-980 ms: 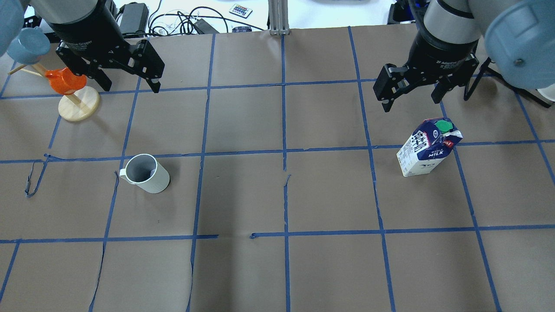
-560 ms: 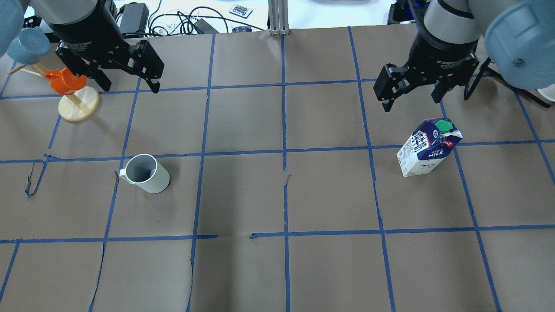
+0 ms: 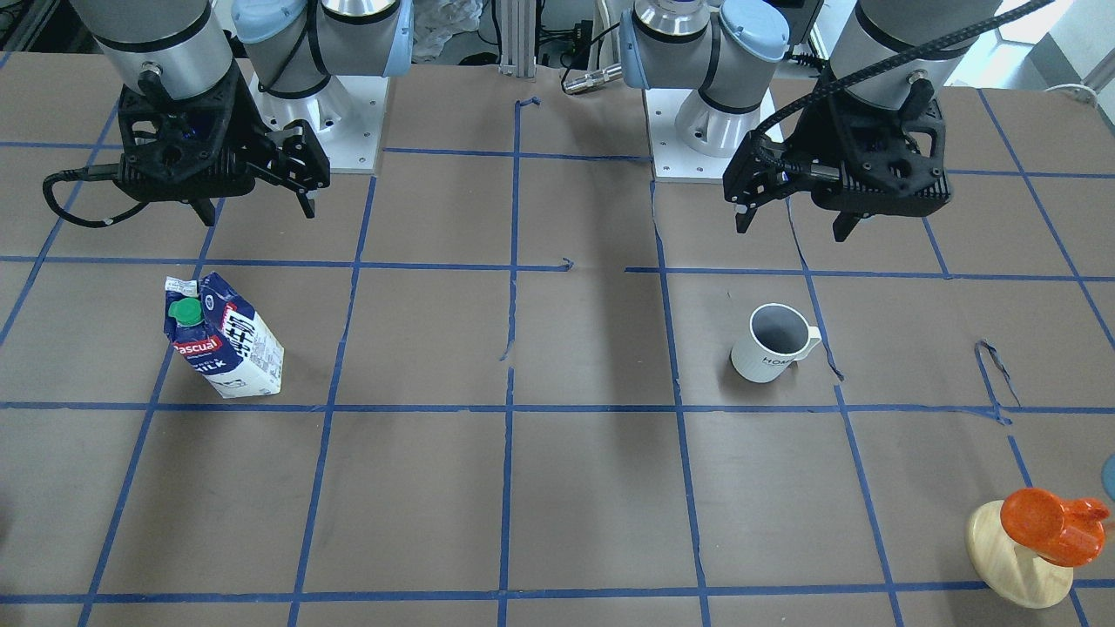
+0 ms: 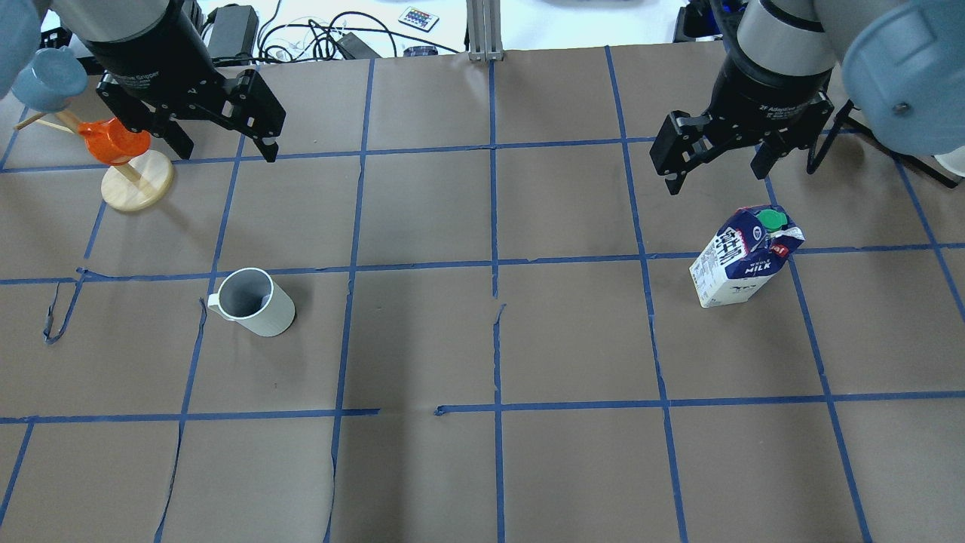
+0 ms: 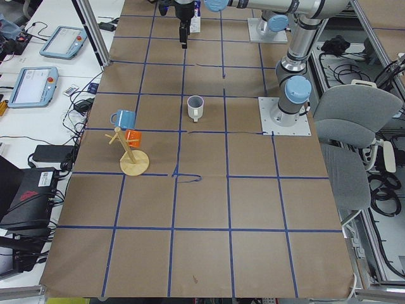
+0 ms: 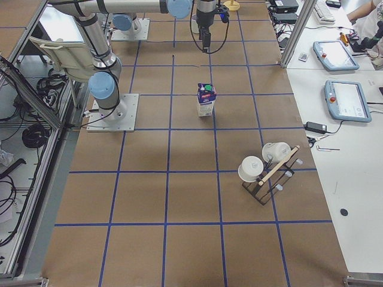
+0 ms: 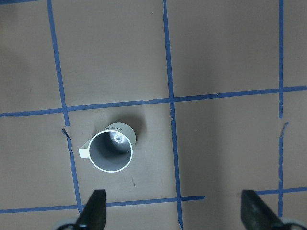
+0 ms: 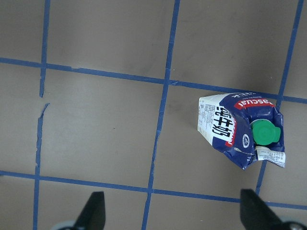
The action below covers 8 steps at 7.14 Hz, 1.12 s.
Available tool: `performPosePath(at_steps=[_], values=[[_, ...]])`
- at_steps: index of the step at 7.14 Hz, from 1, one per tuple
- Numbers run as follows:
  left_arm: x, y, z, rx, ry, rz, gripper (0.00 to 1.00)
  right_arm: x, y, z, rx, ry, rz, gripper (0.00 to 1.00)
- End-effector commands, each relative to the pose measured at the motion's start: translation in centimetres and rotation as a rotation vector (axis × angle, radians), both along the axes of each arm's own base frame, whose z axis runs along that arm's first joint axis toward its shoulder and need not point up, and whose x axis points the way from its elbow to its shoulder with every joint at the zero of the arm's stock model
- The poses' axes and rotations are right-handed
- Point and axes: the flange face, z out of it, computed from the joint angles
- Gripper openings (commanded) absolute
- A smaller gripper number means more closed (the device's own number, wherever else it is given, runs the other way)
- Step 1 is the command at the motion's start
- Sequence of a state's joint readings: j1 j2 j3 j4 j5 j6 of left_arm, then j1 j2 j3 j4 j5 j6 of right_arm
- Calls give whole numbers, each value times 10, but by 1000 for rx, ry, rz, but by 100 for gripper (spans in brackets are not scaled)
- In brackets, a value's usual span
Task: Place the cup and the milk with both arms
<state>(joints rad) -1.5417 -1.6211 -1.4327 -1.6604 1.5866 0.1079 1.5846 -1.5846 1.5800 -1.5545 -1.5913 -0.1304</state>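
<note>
The white cup (image 4: 252, 302) stands upright on the brown paper table, left of centre, handle to the view's left; it also shows in the front view (image 3: 771, 344) and the left wrist view (image 7: 110, 149). The milk carton (image 4: 742, 256) stands upright at the right, green cap on top, and shows in the front view (image 3: 222, 348) and the right wrist view (image 8: 240, 132). My left gripper (image 4: 226, 151) hangs open and empty above the table, beyond the cup. My right gripper (image 4: 716, 179) hangs open and empty just beyond the milk.
A wooden mug tree (image 4: 136, 185) with an orange and a blue cup stands at the far left, close to my left gripper. Another rack with white cups (image 6: 263, 170) stands at the table's right end. Cables (image 4: 317, 34) lie past the far edge. The paper has small tears.
</note>
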Motion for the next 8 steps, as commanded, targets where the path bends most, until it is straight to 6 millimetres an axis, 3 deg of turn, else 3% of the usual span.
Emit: performPosePath(at_steps=[1, 8], values=[[1, 0, 0, 0, -1, 1, 100, 0, 0, 0, 1, 2, 2, 100], [1, 0, 1, -2, -1, 1, 100, -1, 0, -2, 3, 3, -11, 100]])
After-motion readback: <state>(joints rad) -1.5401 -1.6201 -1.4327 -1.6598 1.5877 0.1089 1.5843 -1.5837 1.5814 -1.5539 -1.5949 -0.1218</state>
